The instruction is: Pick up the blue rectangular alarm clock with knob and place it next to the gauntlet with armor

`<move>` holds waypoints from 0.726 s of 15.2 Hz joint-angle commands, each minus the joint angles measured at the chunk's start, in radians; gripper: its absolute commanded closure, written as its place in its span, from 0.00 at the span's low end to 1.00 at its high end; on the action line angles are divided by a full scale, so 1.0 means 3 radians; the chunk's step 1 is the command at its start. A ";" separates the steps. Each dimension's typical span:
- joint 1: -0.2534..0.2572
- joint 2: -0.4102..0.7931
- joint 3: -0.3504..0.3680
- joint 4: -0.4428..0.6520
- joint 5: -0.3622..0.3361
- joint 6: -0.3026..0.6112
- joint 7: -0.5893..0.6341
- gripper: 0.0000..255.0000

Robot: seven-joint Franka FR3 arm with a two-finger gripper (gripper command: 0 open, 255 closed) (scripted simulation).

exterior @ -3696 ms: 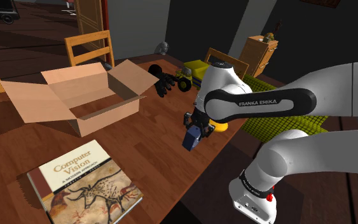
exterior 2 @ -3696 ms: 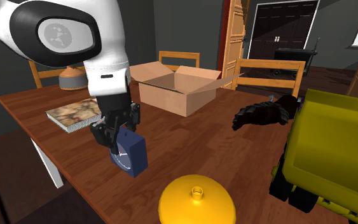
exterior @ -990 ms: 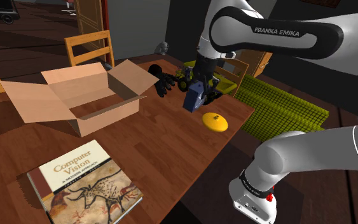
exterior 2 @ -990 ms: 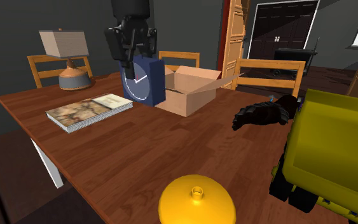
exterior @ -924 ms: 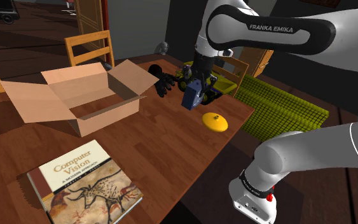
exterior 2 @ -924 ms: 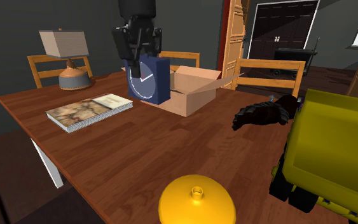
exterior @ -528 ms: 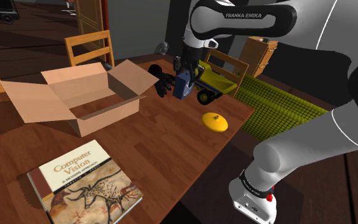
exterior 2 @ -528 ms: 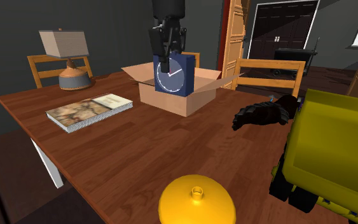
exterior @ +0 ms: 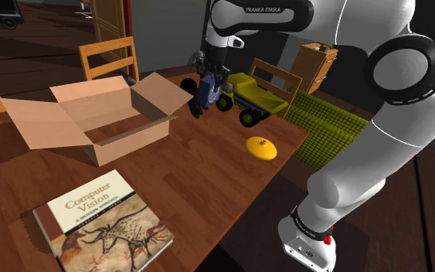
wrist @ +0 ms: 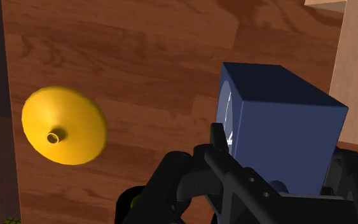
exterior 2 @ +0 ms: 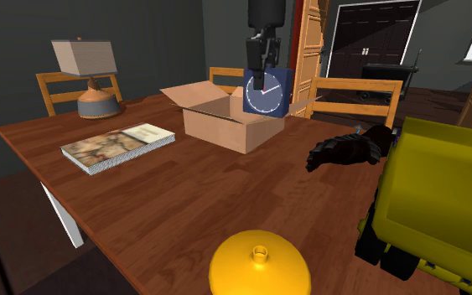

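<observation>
In the shoulder view the end effector (exterior: 208, 76) points down with its fingers closed on the top of the blue alarm clock (exterior: 205, 94), which hangs below it clear of the counter (exterior: 200, 166). This height probably lets the load pass over other things. The black gauntlet (exterior: 195, 109) lies directly beneath and is partly covered by the clock. The yellow toy truck (exterior: 251, 98) stands just beyond.

In the second exterior view the clock (exterior 2: 267, 94) hangs upright, dial facing the camera. The gauntlet (exterior 2: 347, 149) lies lower than the end effector, toward this view's right, and the open cardboard box (exterior 2: 225, 121) sits under it on the other side. Half a second ago the clock hung squarely before the box. It has since travelled toward the gauntlet.

In the wrist view the black fingers (wrist: 219, 149) clasp the clock's sides. Bare wood and a yellow disc (wrist: 63, 124) lie far below, so the lowering is, I judge, not begun.
</observation>
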 commanded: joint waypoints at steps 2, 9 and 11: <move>0.0038 0.0463 0.0019 0.0529 -0.0211 -0.0116 0.0084 1.00; 0.0122 0.0931 -0.0006 0.0942 -0.0415 -0.0108 0.0142 1.00; 0.0116 0.0931 -0.0009 0.0851 -0.0416 -0.0018 0.0146 1.00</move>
